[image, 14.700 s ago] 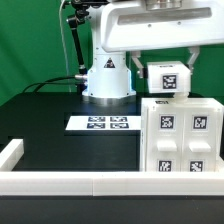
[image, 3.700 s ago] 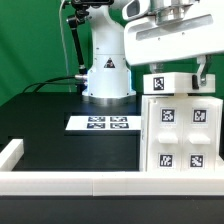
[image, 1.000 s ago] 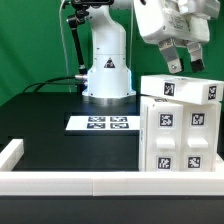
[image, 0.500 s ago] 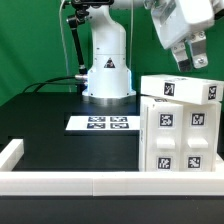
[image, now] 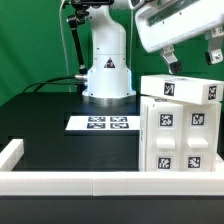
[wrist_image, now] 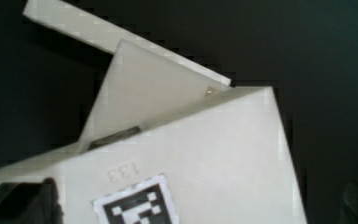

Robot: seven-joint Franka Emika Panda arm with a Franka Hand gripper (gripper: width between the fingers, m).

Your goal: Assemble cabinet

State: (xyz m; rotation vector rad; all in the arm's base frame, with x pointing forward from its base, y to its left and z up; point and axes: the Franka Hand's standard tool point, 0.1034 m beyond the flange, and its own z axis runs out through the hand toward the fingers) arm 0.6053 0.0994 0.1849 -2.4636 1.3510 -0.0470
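Since a moment ago, the gripper (image: 192,60) has turned and now hangs above the cabinet (image: 180,130), touching nothing. Its fingers (image: 172,62) are spread apart and hold nothing. On top of the cabinet lies a block (image: 180,90). The cabinet stands on the black counter (image: 60,135) at the exterior view's right, just beside the marker board (image: 102,124). The wrist view shows white panels (wrist_image: 176,120) and one tag (wrist_image: 144,205).

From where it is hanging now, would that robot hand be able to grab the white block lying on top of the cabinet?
Probably yes. The hand hangs open just above the top block on the cabinet body, with only open air between them in the exterior view.
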